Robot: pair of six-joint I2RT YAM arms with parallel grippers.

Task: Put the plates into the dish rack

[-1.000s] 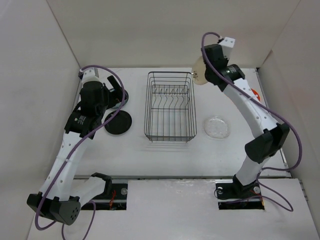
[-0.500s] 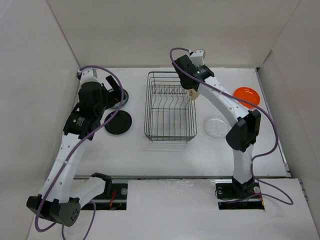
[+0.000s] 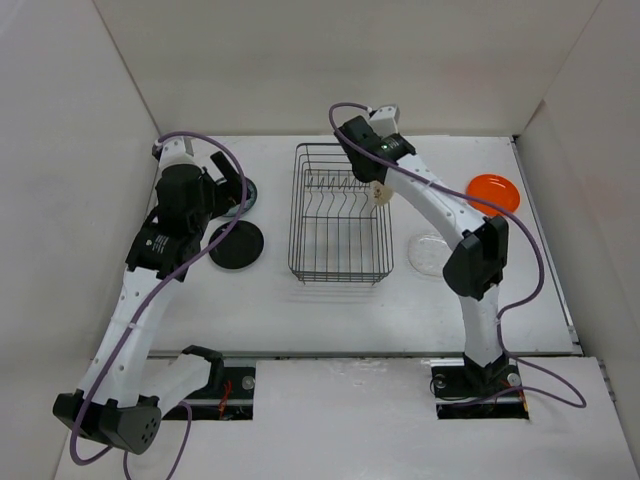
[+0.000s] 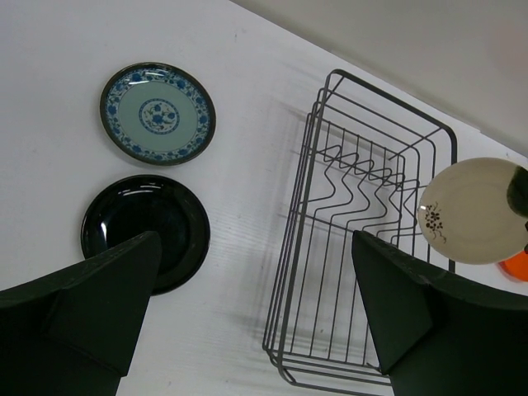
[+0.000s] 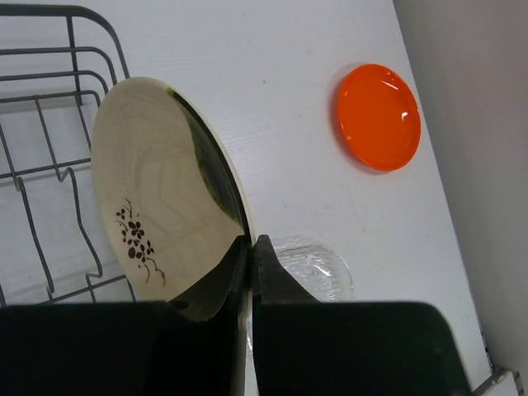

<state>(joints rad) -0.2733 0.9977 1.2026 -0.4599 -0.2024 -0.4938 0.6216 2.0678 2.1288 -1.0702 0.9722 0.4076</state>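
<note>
The black wire dish rack point(image 3: 340, 215) stands mid-table with nothing in it. My right gripper point(image 3: 374, 182) is shut on the rim of the cream plate point(image 3: 381, 194) and holds it on edge above the rack's right rear rim. The right wrist view shows the shut gripper point(image 5: 250, 241) on the cream plate point(image 5: 157, 198), with its dark flower mark. My left gripper point(image 4: 256, 239) is open and empty, high over the table left of the rack point(image 4: 363, 239). The teal plate point(image 4: 157, 114) and the black plate point(image 4: 144, 231) lie flat left of the rack. The clear glass plate point(image 3: 430, 255) and the orange plate point(image 3: 493, 190) lie to its right.
White walls close the table at the back and both sides. My right arm arches over the glass plate and hides part of it. My left arm covers part of the teal plate point(image 3: 246, 196) in the top view.
My right arm has swung left from the back right corner, carrying the cream plate to the rack's right rear rim. The orange plate came into full view. The left arm has not moved.
</note>
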